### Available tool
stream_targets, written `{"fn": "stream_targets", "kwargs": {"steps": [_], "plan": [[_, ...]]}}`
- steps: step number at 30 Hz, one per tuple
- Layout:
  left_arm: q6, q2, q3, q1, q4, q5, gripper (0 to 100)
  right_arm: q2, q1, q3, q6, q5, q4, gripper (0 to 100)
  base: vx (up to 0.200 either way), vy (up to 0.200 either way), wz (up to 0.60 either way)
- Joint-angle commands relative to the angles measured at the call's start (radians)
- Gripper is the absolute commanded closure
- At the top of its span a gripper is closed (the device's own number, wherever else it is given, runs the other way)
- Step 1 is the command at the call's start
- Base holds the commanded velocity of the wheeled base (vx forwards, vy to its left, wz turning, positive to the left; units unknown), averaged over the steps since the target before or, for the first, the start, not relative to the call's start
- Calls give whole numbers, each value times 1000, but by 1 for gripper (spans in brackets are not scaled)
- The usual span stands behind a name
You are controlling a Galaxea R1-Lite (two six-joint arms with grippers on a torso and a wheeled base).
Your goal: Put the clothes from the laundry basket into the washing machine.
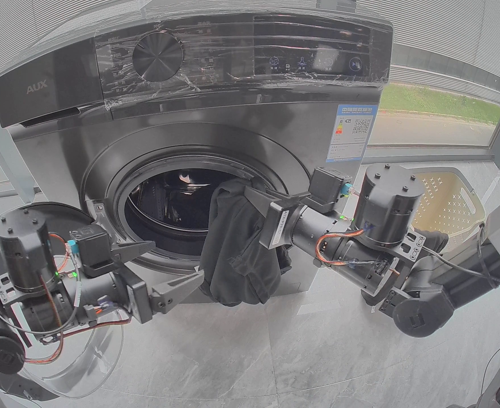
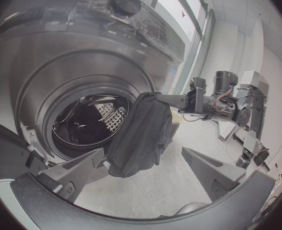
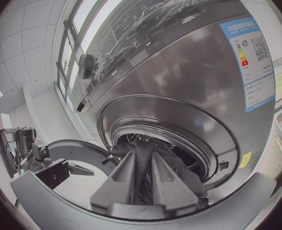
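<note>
Black garment (image 1: 238, 245) hanging at washing machine (image 1: 204, 126) mouth, R gripper (image 1: 254, 195) clamped on it.
L gripper (image 1: 173, 267) fingers apart; head view: laundry basket (image 1: 448, 199) beside machine; L wrist view: perforated drum (image 2: 113, 112).

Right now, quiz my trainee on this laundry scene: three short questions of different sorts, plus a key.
1. True or false: the right tool is shut on the black garment.
2. Where is that garment? A. hanging before the washing machine opening; B. lying on top of it; C. flat on the floor.
3. Fill in: the left tool, holding nothing, is ____.
Key: 1 true; 2 A; 3 open.
</note>
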Motion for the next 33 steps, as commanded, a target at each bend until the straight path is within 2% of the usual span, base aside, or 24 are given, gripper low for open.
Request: {"fn": "stream_targets", "kwargs": {"steps": [1,4,8,13,18,19,22,26,30,33], "plan": [[-21,115,-22,-32,-32,33,0,36,-3,-44,-1,-4,14,100,0,0,0],[-56,132,-50,-64,-33,89,0,36,-7,-77,-1,-24,47,100,0,0,0],[-61,157,-61,-87,-33,98,0,37,-6,-90,-1,-32,56,100,0,0,0],[-66,175,-78,-115,-35,87,0,37,-1,-88,-1,-35,60,100,0,0,0],[-87,194,-105,-119,-35,76,0,39,0,-88,-1,-36,60,100,0,0,0],[-110,201,-125,-138,-35,60,0,42,3,-87,-1,-41,60,100,0,0,0],[-148,210,-137,-164,-37,52,0,48,3,-87,-1,-42,60,100,0,0,0],[-153,229,-144,-184,-46,44,0,48,3,-87,-1,-42,58,100,0,0,0],[-174,261,-150,-196,-93,26,0,48,5,-83,-1,-42,58,100,0,0,0],[-176,299,-159,-194,-142,26,0,48,5,-80,-1,-42,56,100,0,0,0]]}}
